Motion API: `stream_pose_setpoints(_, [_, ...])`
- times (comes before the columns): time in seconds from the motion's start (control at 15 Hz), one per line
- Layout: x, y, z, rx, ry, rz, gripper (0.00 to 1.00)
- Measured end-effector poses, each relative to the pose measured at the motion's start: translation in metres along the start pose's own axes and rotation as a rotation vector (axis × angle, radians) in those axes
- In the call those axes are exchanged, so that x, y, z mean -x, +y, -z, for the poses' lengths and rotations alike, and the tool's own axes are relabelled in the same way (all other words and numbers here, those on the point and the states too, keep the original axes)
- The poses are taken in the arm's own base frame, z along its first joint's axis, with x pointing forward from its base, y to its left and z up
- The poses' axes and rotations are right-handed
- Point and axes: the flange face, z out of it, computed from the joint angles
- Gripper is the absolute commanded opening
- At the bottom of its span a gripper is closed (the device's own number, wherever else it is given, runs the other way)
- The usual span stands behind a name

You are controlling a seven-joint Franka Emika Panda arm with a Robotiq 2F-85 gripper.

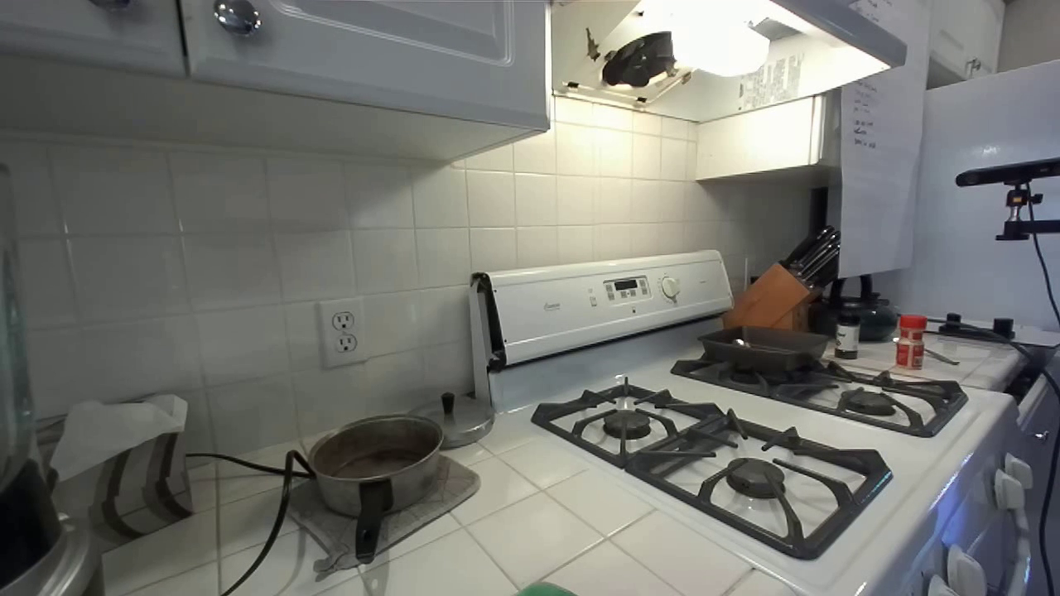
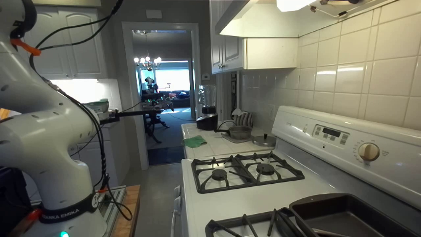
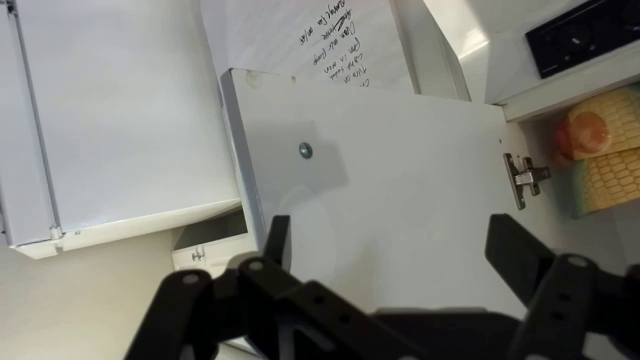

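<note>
In the wrist view my gripper (image 3: pixel 390 217) stands wide open, its dark fingers far apart with nothing between them. Behind the gap lies the inner face of an open white cabinet door (image 3: pixel 380 150). No contact with the door shows, and the distance to it is hard to judge. The door has a round screw head (image 3: pixel 305 150) near its free edge and a metal hinge (image 3: pixel 525 177) at the right. Beyond the hinge, corn-patterned items (image 3: pixel 617 172) sit inside the cabinet. The arm (image 2: pixel 42 138) appears in an exterior view, but its gripper is outside both exterior views.
A handwritten paper (image 3: pixel 310 30) hangs behind the door, beside a large white refrigerator (image 3: pixel 130 110). Below are the white stove (image 2: pixel 197 207) with black grates, a dark baking pan (image 1: pixel 766 352), a knife block (image 1: pixel 770 298) and a pot (image 1: pixel 377 463). A range hood (image 1: pixel 836 29) overhangs the stove.
</note>
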Motion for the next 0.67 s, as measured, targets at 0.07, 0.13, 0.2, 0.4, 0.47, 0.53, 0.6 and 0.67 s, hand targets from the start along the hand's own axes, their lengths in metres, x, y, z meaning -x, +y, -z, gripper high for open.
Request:
stream_pose_setpoints(0.07, [-0.001,0.002,0.002,0.003,0.003,-0.003,1.00])
stream_pose_setpoints(0.13, [-0.002,0.004,0.004,0.004,0.006,-0.002,1.00])
stream_pose_setpoints(0.2, [-0.003,0.008,0.005,0.004,0.009,0.002,1.00])
stream_pose_setpoints(0.4, [-0.008,0.020,0.009,0.006,0.015,0.023,1.00])
stream_pose_setpoints(0.47, [-0.009,0.024,0.010,0.006,0.015,0.030,1.00])
stream_pose_setpoints(0.53, [-0.011,0.029,0.009,0.005,0.013,0.036,1.00])
stream_pose_setpoints(0.6, [-0.013,0.033,0.008,0.001,0.010,0.041,1.00])
stream_pose_setpoints(0.67, [-0.014,0.037,0.006,-0.007,0.005,0.047,1.00])
